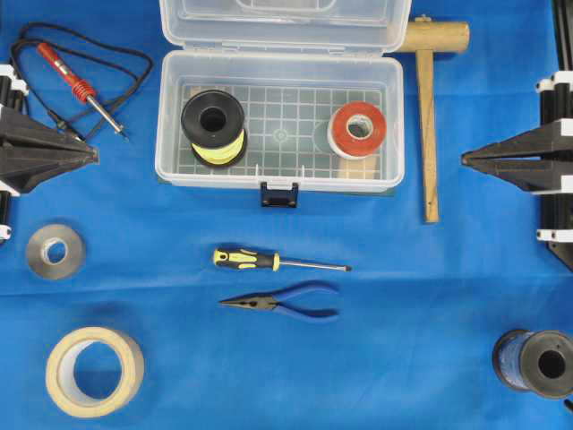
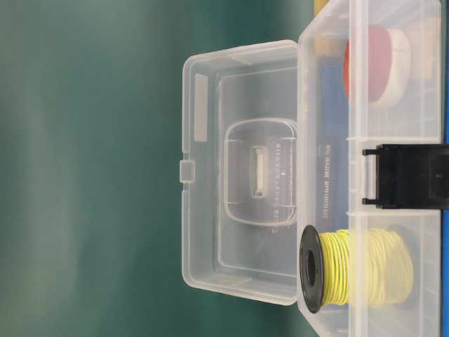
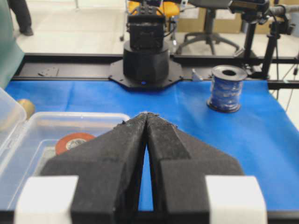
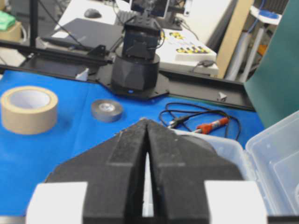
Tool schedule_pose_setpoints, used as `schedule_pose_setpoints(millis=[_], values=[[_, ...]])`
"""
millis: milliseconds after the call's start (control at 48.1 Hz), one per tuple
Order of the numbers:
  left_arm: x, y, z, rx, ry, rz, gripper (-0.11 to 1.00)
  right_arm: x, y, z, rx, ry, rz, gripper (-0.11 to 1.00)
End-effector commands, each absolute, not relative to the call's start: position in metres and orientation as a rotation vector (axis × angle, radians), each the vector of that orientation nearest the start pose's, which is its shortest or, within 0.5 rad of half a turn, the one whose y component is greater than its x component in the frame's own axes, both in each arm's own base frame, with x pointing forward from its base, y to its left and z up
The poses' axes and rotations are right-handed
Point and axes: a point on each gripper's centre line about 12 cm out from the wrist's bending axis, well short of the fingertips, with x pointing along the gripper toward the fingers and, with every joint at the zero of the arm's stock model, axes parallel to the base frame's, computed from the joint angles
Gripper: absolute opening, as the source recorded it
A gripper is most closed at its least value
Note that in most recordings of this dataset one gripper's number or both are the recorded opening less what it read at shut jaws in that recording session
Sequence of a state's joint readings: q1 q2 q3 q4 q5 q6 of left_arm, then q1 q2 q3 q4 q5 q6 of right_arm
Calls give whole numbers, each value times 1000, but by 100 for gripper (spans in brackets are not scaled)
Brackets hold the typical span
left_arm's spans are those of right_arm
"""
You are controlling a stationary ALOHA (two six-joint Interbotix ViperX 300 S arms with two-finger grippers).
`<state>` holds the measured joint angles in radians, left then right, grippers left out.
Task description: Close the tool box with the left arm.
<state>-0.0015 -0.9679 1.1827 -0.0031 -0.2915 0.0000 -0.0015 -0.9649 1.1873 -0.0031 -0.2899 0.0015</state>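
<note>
The clear plastic tool box stands open at the back middle of the blue cloth, its lid tipped back and its dark latch hanging at the front. Inside lie a black spool of yellow wire and a red-and-white roll. The table-level view shows the lid upright behind the base. My left gripper is shut and empty, left of the box and apart from it, as its wrist view confirms. My right gripper is shut and empty to the right of the box.
A red soldering iron with its cord lies back left. A grey tape roll and masking tape are front left. A screwdriver and pliers lie before the box. A wooden mallet is right, a blue wire spool front right.
</note>
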Motion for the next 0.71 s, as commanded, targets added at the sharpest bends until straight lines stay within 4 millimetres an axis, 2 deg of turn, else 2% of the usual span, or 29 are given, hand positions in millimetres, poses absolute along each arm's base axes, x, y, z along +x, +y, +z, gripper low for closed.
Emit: schedule_pose_setpoints(millis=[0, 187, 333, 603, 645, 686], values=[[201, 2, 300, -8, -98, 10, 0, 201, -2, 308, -8, -115, -9, 0], [205, 3, 307, 30, -105, 20, 0, 204, -4, 308, -7, -81, -21, 0], [211, 17, 324, 68, -121, 89, 0, 204, -9, 305, -7, -58, -42, 0], [238, 77, 352, 103, 88, 309, 1, 207, -10, 298, -4, -20, -49, 0], [242, 87, 355, 112, 119, 336, 3, 207, -10, 297, -5, -15, -48, 0], [247, 96, 357, 125, 152, 357, 11, 208, -10, 295, -5, -4, -48, 0]])
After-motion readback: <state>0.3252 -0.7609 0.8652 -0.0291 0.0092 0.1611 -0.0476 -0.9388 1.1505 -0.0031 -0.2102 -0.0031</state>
